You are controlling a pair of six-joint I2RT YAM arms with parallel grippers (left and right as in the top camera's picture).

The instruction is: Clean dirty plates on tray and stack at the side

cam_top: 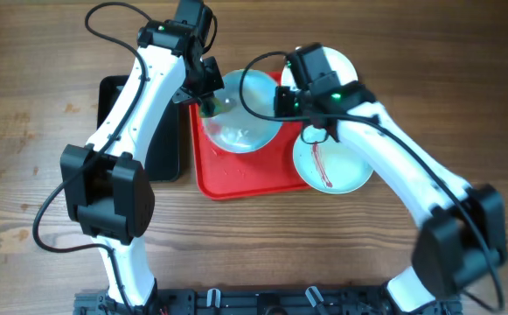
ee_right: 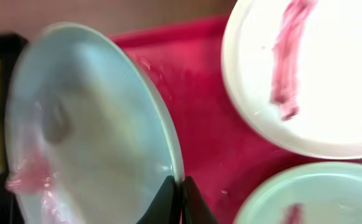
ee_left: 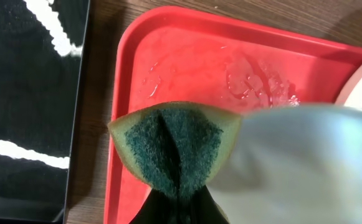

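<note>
My right gripper [cam_top: 281,98] [ee_right: 181,194] is shut on the rim of a pale mint plate [cam_top: 240,118] [ee_right: 87,124] and holds it tilted over the red tray [cam_top: 236,179] [ee_right: 205,124]. A pink smear shows low on its face. My left gripper [cam_top: 206,105] [ee_left: 179,198] is shut on a green-and-yellow sponge [ee_left: 174,146], pressed at the plate's left edge [ee_left: 305,162]. A white plate [cam_top: 328,162] [ee_right: 318,74] with a dark red streak lies at the tray's right side. Another white plate [cam_top: 345,66] [ee_right: 311,199] with a streak lies behind my right arm.
A black tray [cam_top: 162,149] [ee_left: 25,93] lies left of the red tray, partly under my left arm. The red tray's floor [ee_left: 249,81] is wet with droplets. Bare wooden table [cam_top: 26,105] lies all around.
</note>
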